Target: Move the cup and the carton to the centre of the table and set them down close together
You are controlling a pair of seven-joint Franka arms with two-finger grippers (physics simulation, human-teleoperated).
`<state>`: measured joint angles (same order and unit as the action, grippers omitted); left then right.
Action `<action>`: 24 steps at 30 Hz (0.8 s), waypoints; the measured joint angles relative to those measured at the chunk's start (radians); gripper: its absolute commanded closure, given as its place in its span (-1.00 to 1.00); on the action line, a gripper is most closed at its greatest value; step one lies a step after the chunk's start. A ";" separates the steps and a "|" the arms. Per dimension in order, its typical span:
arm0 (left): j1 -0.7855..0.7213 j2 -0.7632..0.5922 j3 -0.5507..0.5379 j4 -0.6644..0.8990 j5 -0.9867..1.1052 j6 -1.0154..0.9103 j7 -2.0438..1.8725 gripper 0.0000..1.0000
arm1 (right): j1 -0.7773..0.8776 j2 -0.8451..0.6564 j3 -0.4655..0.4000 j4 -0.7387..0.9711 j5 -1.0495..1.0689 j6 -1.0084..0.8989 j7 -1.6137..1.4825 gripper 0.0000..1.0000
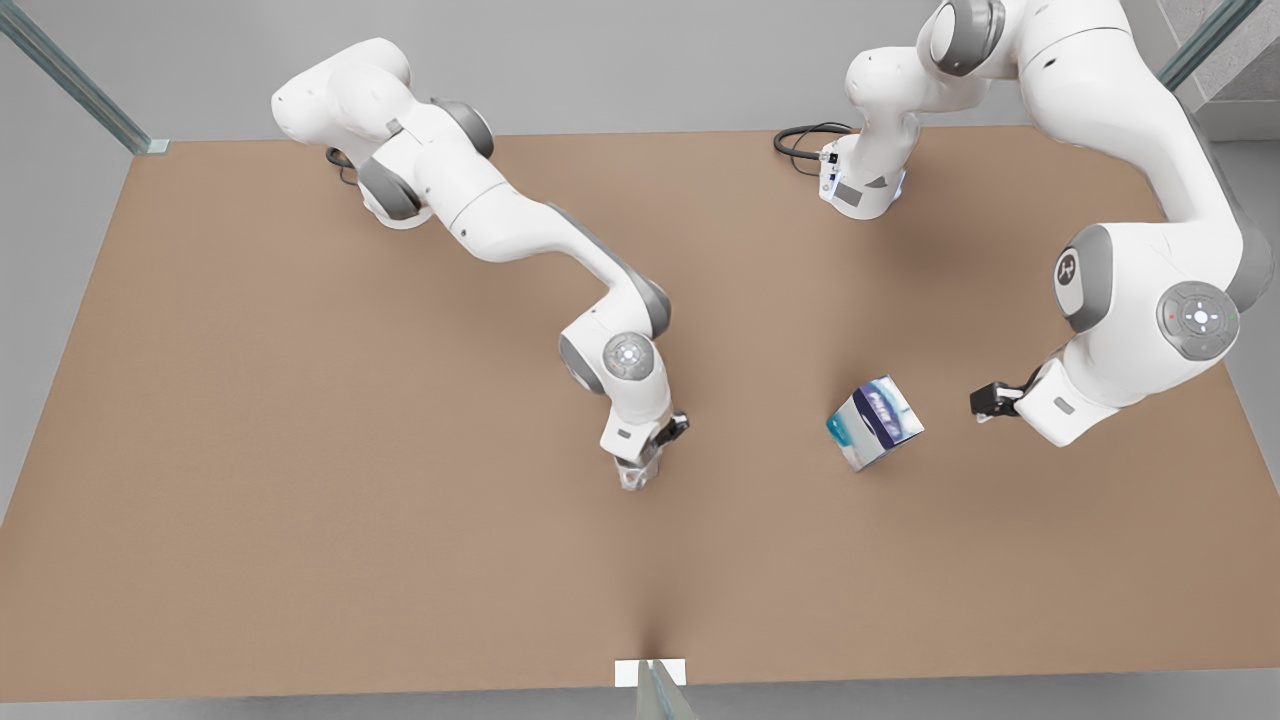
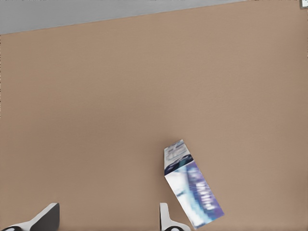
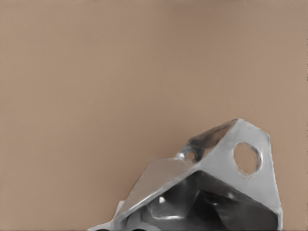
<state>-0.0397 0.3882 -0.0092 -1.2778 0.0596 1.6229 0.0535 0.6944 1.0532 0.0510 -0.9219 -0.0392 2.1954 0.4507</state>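
The right arm bends down near the table's (image 1: pixel 300 450) middle, its right gripper (image 1: pixel 640 468) pointing straight down, jaws clamped on the one silvery cup (image 1: pixel 633 476), which sits directly beneath and between them. The left arm curls low from the front view's right, its left gripper (image 1: pixel 985 402) levelled sideways, jaws spread with nothing between them. The single carton (image 1: pixel 875 422) lies tilted just ahead of those jaws, apart from them, long axis slanting across the tabletop.

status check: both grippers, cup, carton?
Right gripper on small silvery faceted cup, mid-table. Left gripper open beside tilted white-and-blue boxy carton, not holding. Nothing between them.
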 measured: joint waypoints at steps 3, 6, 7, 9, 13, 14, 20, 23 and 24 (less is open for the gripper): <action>0.000 -0.004 0.000 -0.001 0.001 -0.001 -0.003 -1.00 | 0.024 0.054 -0.031 0.005 -0.017 0.181 -0.006 0.57; 0.001 -0.014 0.002 -0.004 0.002 -0.002 -0.006 -1.00 | 0.033 0.066 -0.033 0.006 -0.016 0.159 -0.007 0.57; 0.001 -0.014 0.002 -0.005 0.002 -0.002 -0.006 -1.00 | 0.026 0.064 -0.031 0.017 -0.015 0.113 -0.009 0.57; 0.001 -0.014 0.002 -0.005 0.003 -0.002 -0.007 -1.00 | 0.025 0.070 -0.030 0.044 -0.015 0.109 -0.009 0.57; 0.000 -0.018 0.002 -0.008 0.003 -0.002 -0.009 -1.00 | 0.028 0.067 -0.030 0.044 -0.019 0.129 -0.001 -0.74; 0.000 -0.019 0.002 -0.008 0.003 -0.002 -0.009 -1.00 | 0.028 0.070 -0.027 0.040 -0.020 0.180 -0.001 -0.94; 0.000 -0.026 0.002 -0.009 0.004 -0.005 -0.009 -1.00 | 0.031 0.093 -0.023 0.021 -0.014 0.274 0.008 -1.00; 0.000 -0.033 0.002 -0.012 0.005 -0.009 -0.011 -1.00 | 0.031 0.100 -0.020 0.021 -0.007 0.303 0.021 -1.00; -0.002 -0.040 0.002 -0.015 0.005 -0.011 -0.011 -1.00 | 0.031 0.099 -0.016 0.021 -0.004 0.309 0.042 -1.00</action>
<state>-0.0417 0.3480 -0.0077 -1.2930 0.0642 1.6124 0.0430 0.7257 1.1522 0.0349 -0.9005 -0.0432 2.5040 0.4923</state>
